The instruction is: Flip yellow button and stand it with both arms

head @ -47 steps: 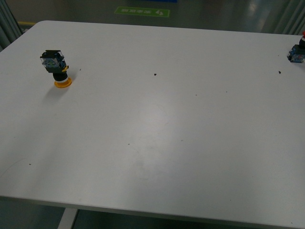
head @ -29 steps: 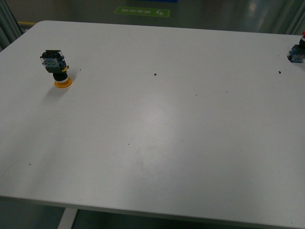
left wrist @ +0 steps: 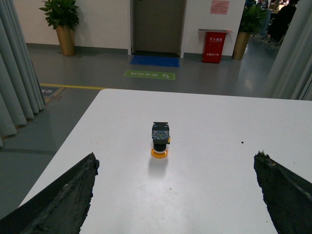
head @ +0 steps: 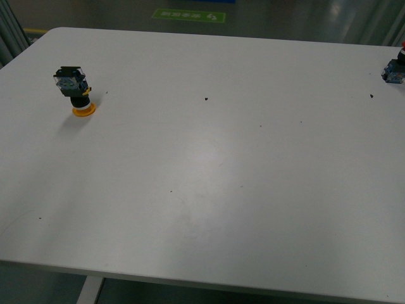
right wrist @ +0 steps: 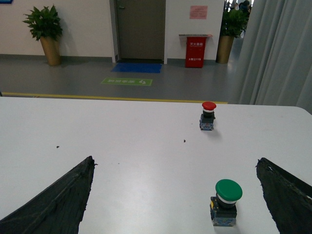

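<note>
The yellow button (head: 75,90) stands upside down on its yellow cap at the far left of the white table (head: 209,164), contact block on top. It also shows in the left wrist view (left wrist: 160,139), ahead of my left gripper (left wrist: 175,170), which is open and empty with its dark fingers (left wrist: 63,200) wide apart. My right gripper (right wrist: 175,170) is open and empty over the table's right part. Neither arm shows in the front view.
A red-capped button (right wrist: 207,116) stands upright near the table's far right edge, partly cut off in the front view (head: 395,68). A green-capped button (right wrist: 225,201) stands upright between the right gripper's fingers (right wrist: 58,204). Small dark specks dot the table.
</note>
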